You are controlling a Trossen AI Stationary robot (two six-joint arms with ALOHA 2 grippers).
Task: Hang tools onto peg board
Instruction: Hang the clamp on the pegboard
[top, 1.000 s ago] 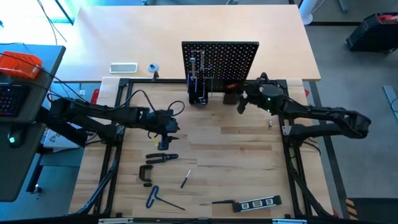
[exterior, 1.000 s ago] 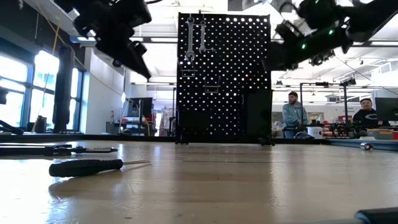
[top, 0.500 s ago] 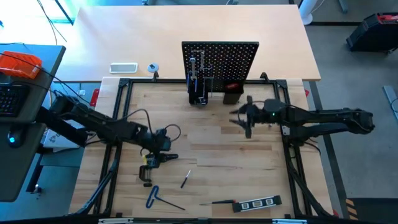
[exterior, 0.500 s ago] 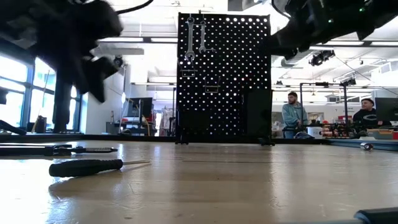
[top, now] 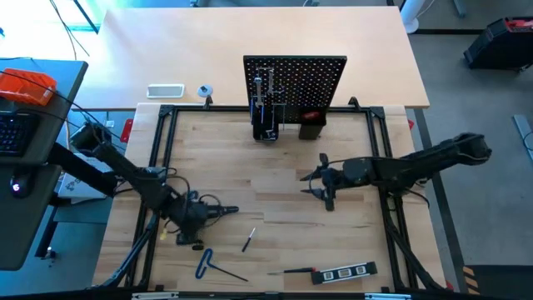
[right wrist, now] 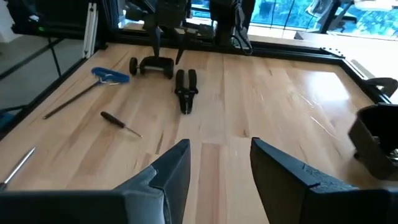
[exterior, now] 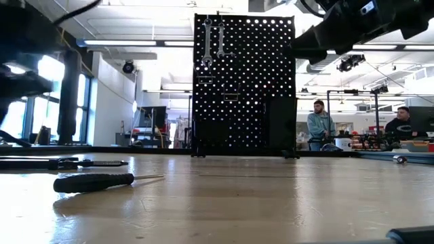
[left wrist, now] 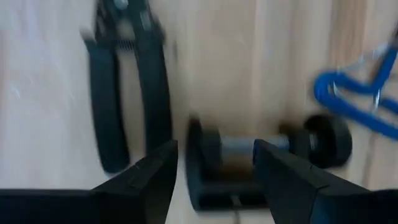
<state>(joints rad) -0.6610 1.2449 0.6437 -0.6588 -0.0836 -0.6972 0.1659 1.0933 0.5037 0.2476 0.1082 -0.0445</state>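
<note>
The black peg board (top: 295, 83) stands upright at the table's far side, two silver wrenches (exterior: 207, 41) hanging on it. Black-handled pliers (left wrist: 127, 93), a black C-clamp (left wrist: 249, 155) and a blue-handled hex key (left wrist: 354, 99) lie on the table at the near left. My left gripper (left wrist: 214, 174) hangs open just above the C-clamp, pointing down, one finger to each side of it and touching nothing. My right gripper (top: 315, 185) is open over the table's middle, pointing toward the left edge. A small screwdriver (top: 248, 241) lies near the hex key (top: 206, 264).
A black marked level (top: 343, 272) and a second screwdriver (top: 296, 271) lie at the near edge. Black holder boxes (top: 266, 129) stand at the board's base. A white tray (top: 165, 90) lies beyond the frame at the far left. People (exterior: 319, 125) sit in the room behind.
My left gripper has swung toward the table's near left and sunk, tipping more steeply down, from beside the pliers to over the C-clamp. My right gripper has swung away from the peg board toward the near edge and turned to point left. Both stayed open.
</note>
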